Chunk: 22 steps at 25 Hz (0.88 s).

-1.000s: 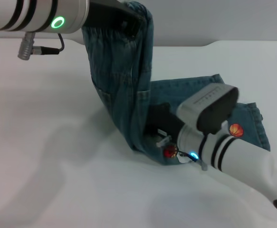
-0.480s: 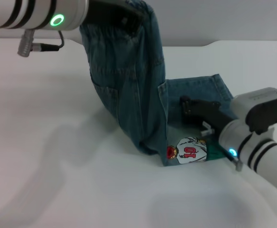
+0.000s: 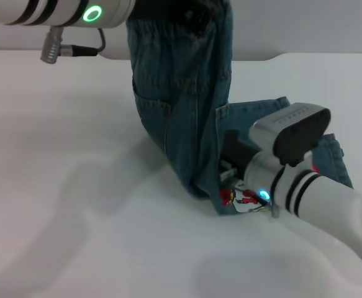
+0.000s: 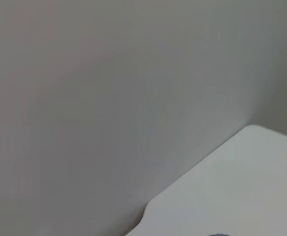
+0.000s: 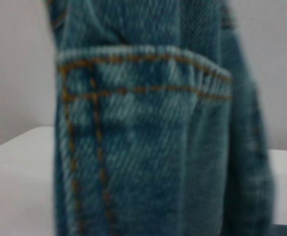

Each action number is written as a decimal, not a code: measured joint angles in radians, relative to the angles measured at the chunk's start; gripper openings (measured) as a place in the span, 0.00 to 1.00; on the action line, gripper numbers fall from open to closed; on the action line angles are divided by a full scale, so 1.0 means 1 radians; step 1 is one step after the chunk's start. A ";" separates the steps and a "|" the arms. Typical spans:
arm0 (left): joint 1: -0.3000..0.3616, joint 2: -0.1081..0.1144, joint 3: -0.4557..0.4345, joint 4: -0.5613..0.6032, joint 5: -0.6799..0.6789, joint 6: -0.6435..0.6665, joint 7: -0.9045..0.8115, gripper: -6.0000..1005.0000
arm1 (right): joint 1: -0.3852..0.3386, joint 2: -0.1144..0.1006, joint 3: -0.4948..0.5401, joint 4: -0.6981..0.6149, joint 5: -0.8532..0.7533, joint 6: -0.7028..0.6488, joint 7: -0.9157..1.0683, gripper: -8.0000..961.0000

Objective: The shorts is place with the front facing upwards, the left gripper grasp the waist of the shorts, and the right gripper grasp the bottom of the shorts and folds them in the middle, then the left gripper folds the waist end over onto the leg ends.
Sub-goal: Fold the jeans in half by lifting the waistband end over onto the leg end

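Note:
The blue denim shorts hang in a tall fold from my left gripper, which sits at the top edge of the head view, shut on the waist of the shorts. Their lower part lies on the white table, with the bottom of the shorts spread to the right. A red-white cartoon print peeks out by the near hem. My right gripper rests low over that hem, right beside the hanging fold. The right wrist view is filled by denim with orange pocket stitching.
The table's far edge meets a grey wall behind the shorts. The left wrist view shows only that wall and a corner of the table. Bare tabletop stretches across the left and front.
My left arm has carried the raised waist to the right. My right gripper, drawn back to the right half a second ago, has returned left over the hem and covers most of the print.

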<state>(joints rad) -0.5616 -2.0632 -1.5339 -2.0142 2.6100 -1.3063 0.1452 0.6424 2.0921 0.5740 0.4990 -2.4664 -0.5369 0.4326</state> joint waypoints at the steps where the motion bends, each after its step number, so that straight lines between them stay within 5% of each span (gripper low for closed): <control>1: -0.001 0.000 0.001 0.000 -0.009 0.008 0.005 0.07 | 0.008 0.000 -0.015 0.005 0.000 0.001 0.007 0.01; 13: 0.004 0.000 0.009 0.005 -0.022 0.036 0.013 0.08 | 0.035 0.000 -0.100 0.068 -0.001 0.000 0.015 0.01; 22: 0.042 0.002 0.025 0.008 -0.024 0.039 0.014 0.09 | -0.034 -0.016 0.133 -0.146 0.001 -0.068 0.006 0.01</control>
<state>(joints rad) -0.5193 -2.0610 -1.5093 -2.0064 2.5856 -1.2671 0.1596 0.6081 2.0761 0.7069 0.3526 -2.4659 -0.6047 0.4390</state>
